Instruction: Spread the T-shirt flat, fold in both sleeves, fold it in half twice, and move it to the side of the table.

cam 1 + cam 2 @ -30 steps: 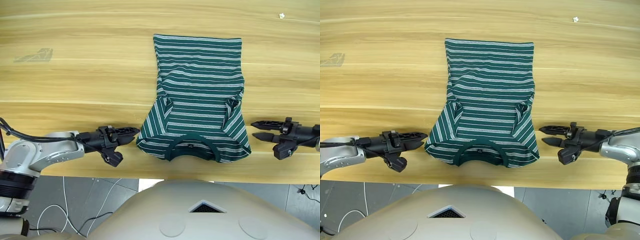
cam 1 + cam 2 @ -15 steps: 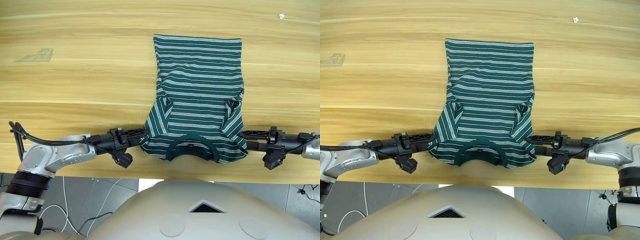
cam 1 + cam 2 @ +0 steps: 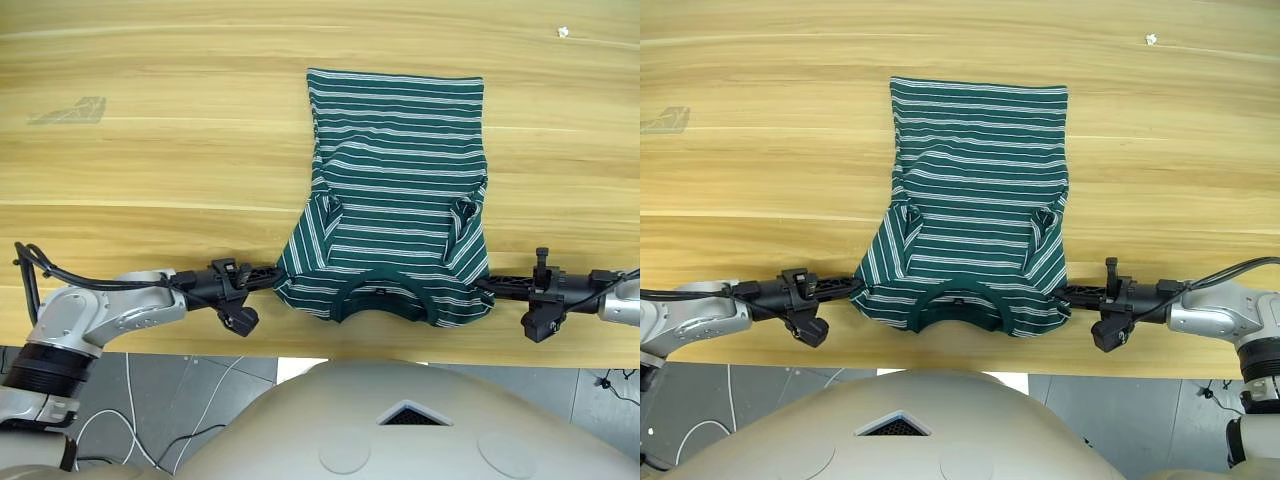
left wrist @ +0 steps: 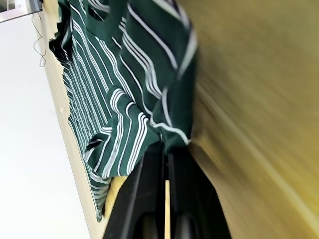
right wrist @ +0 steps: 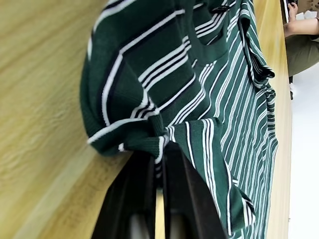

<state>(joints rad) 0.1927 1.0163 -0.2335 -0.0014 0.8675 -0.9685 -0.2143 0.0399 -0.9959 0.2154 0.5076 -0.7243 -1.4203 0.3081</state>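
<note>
The green T-shirt point(image 3: 400, 190) with white stripes lies on the wooden table point(image 3: 150, 150), sleeves folded in over the body, collar point(image 3: 385, 300) toward the near edge. My left gripper point(image 3: 270, 281) lies low on the table at the shirt's near left corner, shut on the cloth there; in the left wrist view the fingers point(image 4: 149, 184) pinch the striped corner point(image 4: 174, 134). My right gripper point(image 3: 490, 287) is at the near right corner, likewise shut on the fabric point(image 5: 144, 139), as the right wrist view shows.
The table's near edge point(image 3: 300, 350) runs just below both grippers. Bare wood stretches to the left and right of the shirt and beyond its hem point(image 3: 395, 76). A small white speck point(image 3: 564, 32) lies at the far right.
Both grippers came inward from open positions beside the shirt to its near corners and shut on the cloth. The corners are now slightly bunched.
</note>
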